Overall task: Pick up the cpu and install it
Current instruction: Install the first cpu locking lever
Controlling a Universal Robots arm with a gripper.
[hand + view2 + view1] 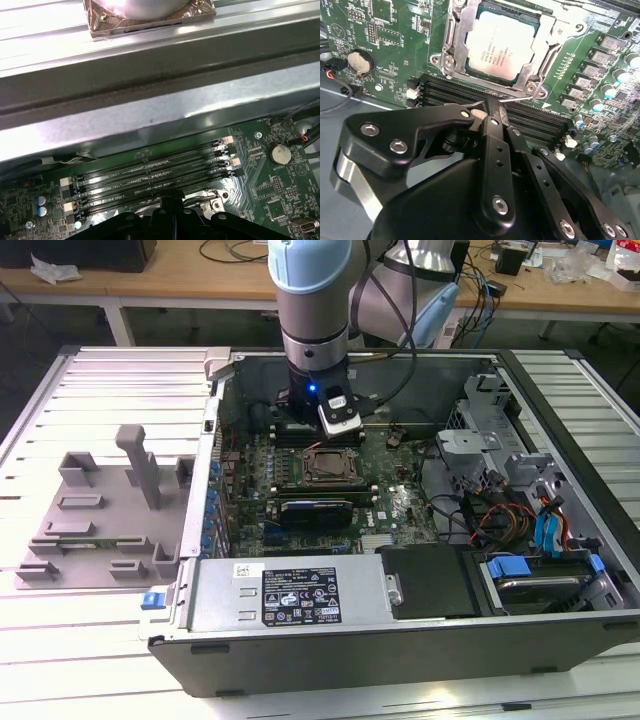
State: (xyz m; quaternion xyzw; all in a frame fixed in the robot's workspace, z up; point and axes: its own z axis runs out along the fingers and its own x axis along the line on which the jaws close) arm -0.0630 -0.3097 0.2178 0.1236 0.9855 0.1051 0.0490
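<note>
Cpu (501, 46) sits flat in its socket frame (451, 60) at 12 o'clock of the gripper (489, 111) in the second wrist view; fingers together, holding nothing, over the memory slots (540, 117); judged: keep clear of the thin lever, lift straight.

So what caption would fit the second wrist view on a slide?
The cpu lies in its motherboard socket while the gripper hangs just beside it.

Space above cpu (502, 47) clear; socket frame (457, 60) & RAM slots (530, 117) alongside.
</note>
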